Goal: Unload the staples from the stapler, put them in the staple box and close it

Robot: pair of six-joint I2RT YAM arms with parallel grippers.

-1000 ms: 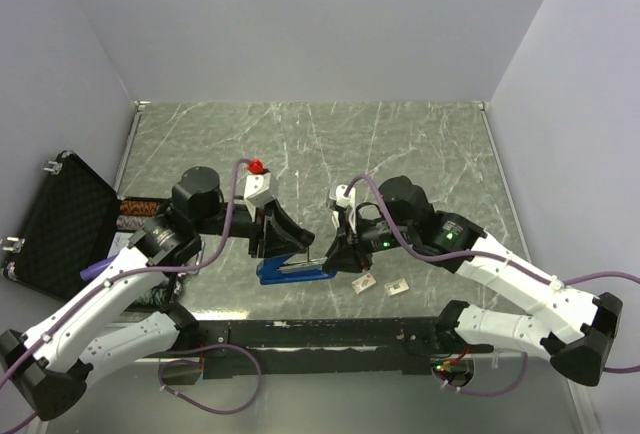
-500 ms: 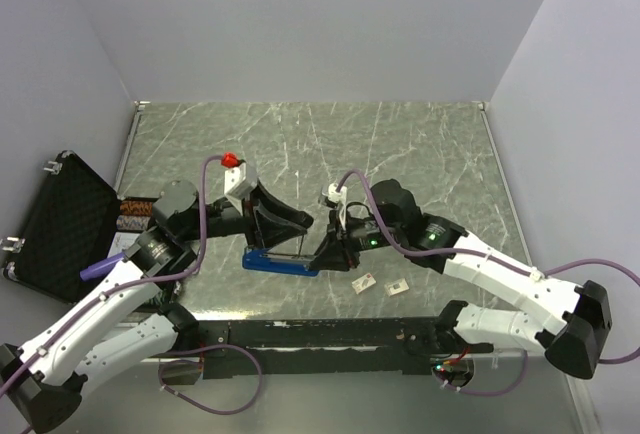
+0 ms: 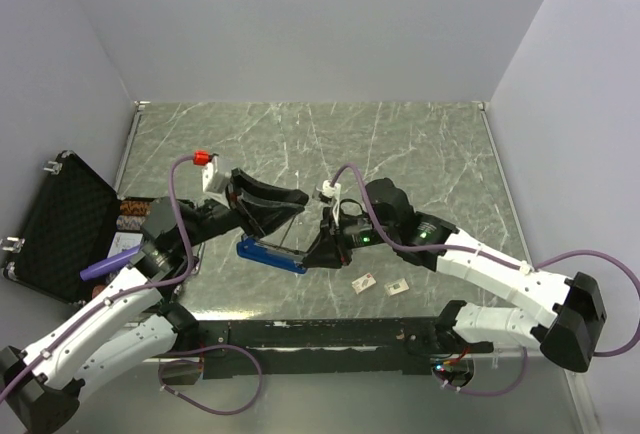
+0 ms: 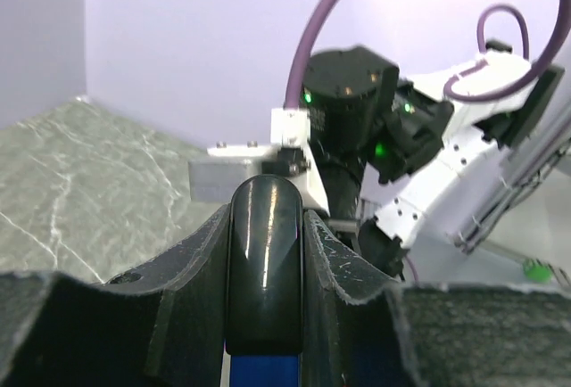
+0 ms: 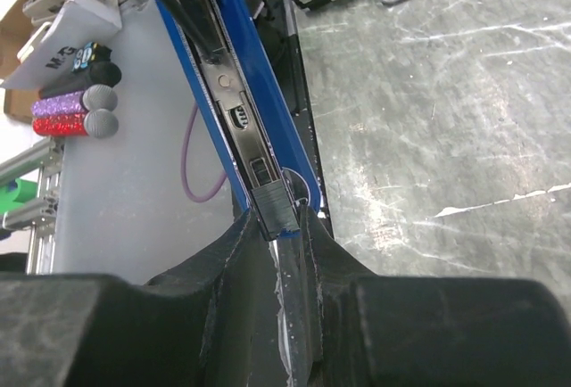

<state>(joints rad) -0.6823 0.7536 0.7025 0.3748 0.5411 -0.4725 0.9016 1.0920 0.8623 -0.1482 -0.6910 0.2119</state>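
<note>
The stapler is held between the two arms over the near middle of the table, apparently lifted off the marbled surface, with its left end a little farther away than its right. The left gripper is clamped on it from the left; in the left wrist view its fingers are pressed against both sides of the glossy black rounded end, with blue showing just below. The right gripper is closed on the right end, its fingers pinching a small dark block at the tip of the metal track. The blue body is seen opened up, so that the grey inner channel with its slots is laid bare along its length. A pale silvery sliver is visible between the right fingers, but it cannot be told whether this is the staples or only the track. No loose staples can be made out on the table, so the unloading is judged to be under way and not finished: the strip has yet to be drawn or tipped out. Two small cards lie just to the right, nearer.
</note>
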